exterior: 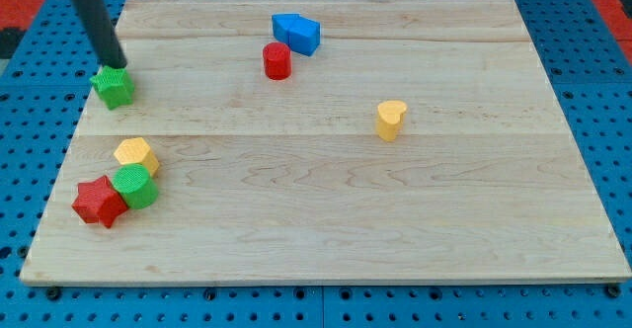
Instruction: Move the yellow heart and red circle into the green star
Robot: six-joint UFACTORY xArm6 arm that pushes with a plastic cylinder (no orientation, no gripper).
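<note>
The dark rod (96, 17) runs off the view's top edge, so its upper part is cut off. My tip (116, 65) meets the green star (114, 87), hiding that block's top edge.

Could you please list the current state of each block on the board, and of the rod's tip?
my tip: touching the green star's top edge
green star: upper left, at my tip
red circle: beside the blue block
blue block: near the top edge
yellow heart: alone, right of centre
yellow hexagon, green circle, red star: clustered, lower left
</note>
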